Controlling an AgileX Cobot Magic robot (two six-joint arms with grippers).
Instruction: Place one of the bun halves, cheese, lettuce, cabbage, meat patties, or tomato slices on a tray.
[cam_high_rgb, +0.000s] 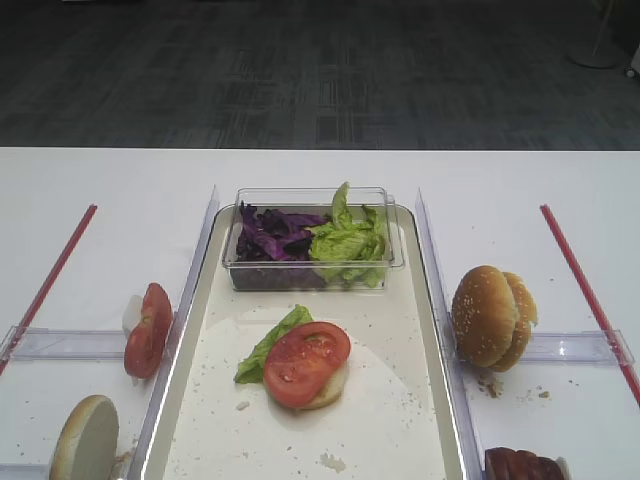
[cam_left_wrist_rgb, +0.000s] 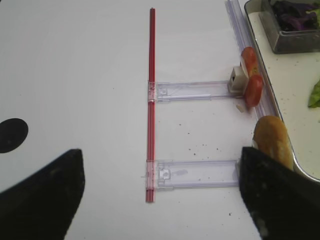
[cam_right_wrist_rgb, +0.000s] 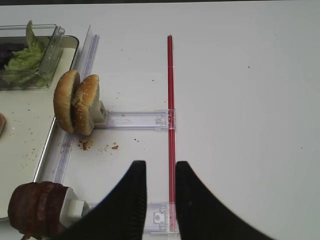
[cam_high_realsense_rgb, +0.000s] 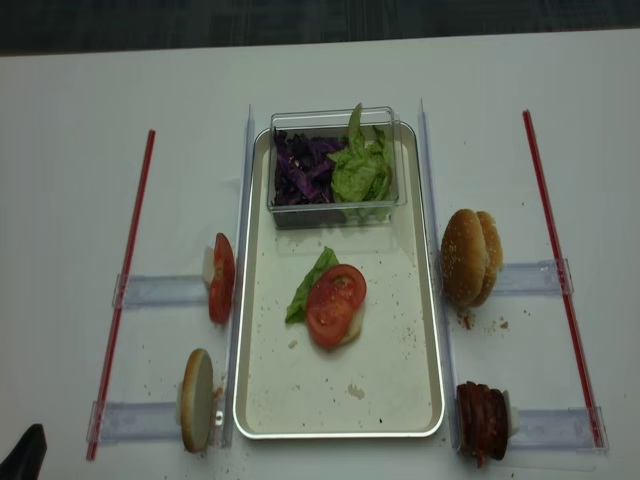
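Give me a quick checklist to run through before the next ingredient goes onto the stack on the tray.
1. Tray has bare floor beside the stack: ok.
2. Tomato slice lies on top of the stack, lettuce leaf sticking out beneath: ok.
3. Left gripper wide open, nothing between its fingers: ok.
4. Right gripper empty, jaws slightly apart: ok.
5. Meat patties in their holder right of the tray: ok.
6. Bun halves upright in the right holder: ok.

bench: my white table (cam_high_rgb: 90, 185) fills the lower views | floor: dark grey carpet tiles (cam_high_rgb: 300, 70) past its far edge | far right corner: pale stand base (cam_high_rgb: 598, 52) | light: even, soft
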